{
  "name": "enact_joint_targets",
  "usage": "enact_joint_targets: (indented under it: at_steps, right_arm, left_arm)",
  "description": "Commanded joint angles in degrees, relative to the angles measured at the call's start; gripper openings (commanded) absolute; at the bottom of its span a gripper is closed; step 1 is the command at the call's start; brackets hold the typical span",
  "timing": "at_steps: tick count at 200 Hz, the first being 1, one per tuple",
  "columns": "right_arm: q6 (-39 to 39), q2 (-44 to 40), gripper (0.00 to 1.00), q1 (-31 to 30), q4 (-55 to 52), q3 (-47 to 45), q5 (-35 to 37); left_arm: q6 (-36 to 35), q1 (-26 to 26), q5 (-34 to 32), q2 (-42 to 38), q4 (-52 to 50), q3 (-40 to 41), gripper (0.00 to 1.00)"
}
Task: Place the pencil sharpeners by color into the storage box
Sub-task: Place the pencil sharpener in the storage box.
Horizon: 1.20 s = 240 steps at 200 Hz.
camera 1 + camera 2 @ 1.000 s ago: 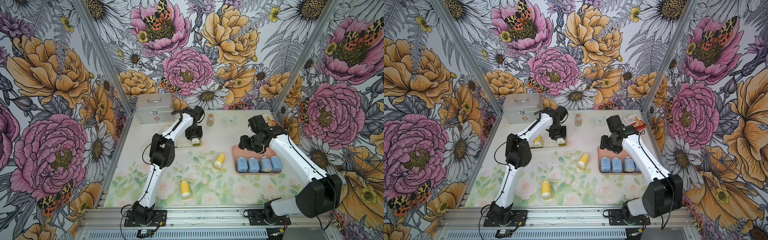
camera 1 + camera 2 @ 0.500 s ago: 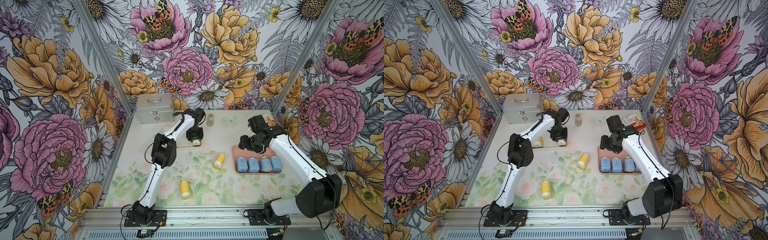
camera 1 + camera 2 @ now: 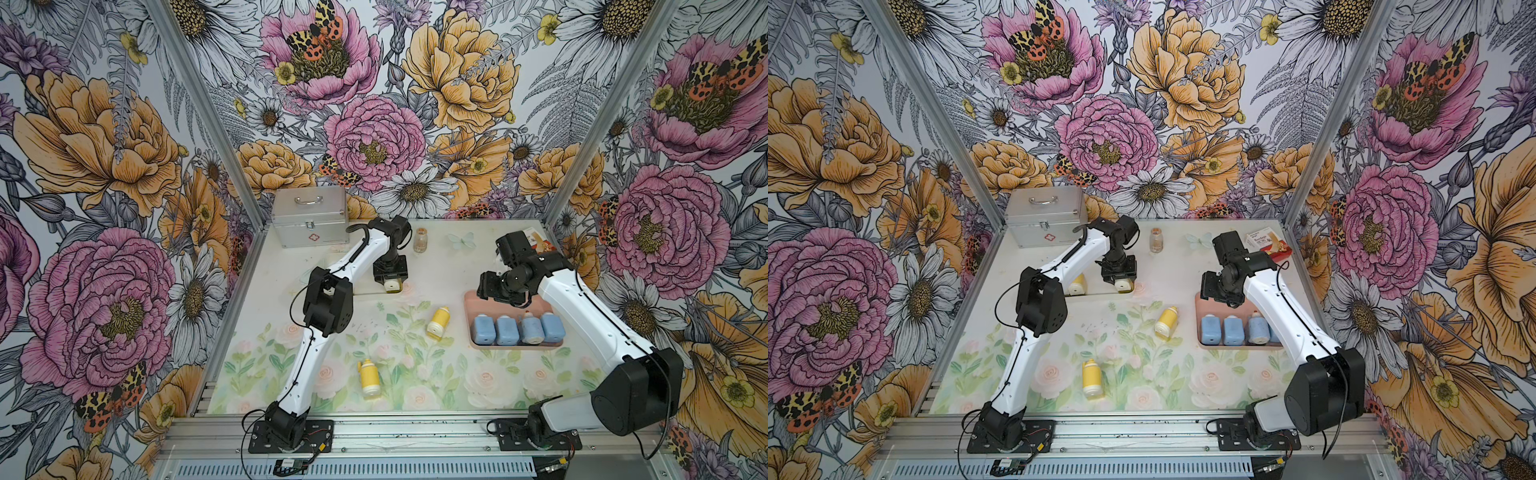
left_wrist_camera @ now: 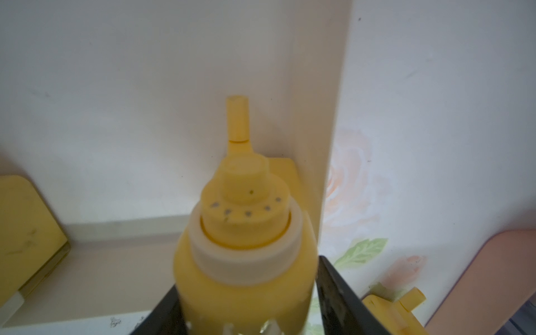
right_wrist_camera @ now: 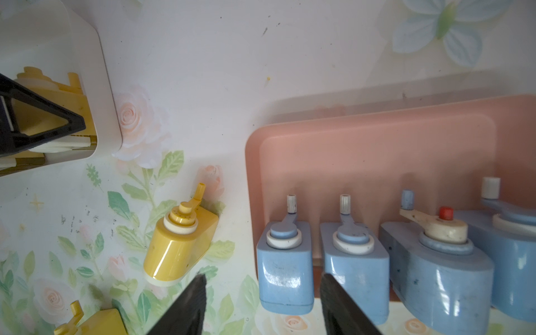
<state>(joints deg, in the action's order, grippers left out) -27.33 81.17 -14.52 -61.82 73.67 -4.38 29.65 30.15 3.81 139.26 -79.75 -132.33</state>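
Observation:
My left gripper [image 4: 248, 278] reaches down into the white storage box [image 3: 1100, 293]. Its jaws stand slightly open around an upright yellow pencil sharpener [image 4: 243, 232] in the box's corner, with a sliver of gap at one finger [image 4: 333, 284]. Another yellow sharpener [image 3: 1077, 284] stands in the same box. Two yellow ones [image 3: 438, 322] [image 3: 369, 378] lie loose on the mat. Several blue sharpeners [image 3: 517, 330] stand in a row in the pink box [image 3: 469, 299]. My right gripper [image 5: 264, 277] hovers open and empty over the pink box's left end [image 3: 494, 289].
A silver case [image 3: 311, 222] stands at the back left, with a brown vial [image 3: 420, 240] beside my left arm. A small printed carton [image 3: 1264, 245] lies at the back right. The left arm's elbow [image 3: 326, 305] hangs over the mat's left side.
My left jaws have eased apart from the yellow sharpener, which stands in the white box. The right arm has not moved.

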Motion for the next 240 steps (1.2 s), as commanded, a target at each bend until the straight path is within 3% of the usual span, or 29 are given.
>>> enact_joint_targets:
  at_steps: [1,240]
  right_arm:
    - [0.70,0.55,0.64,0.48,1.03,-0.21,-0.12]
    - [0.61,0.23,0.64,0.51,1.44,-0.29,-0.46]
  left_arm:
    - [-0.65,0.32,0.80,2.11,0.46,-1.43,0.62]
    - [-0.07,0.38,-1.73,-1.72,0.46,0.45,0.63]
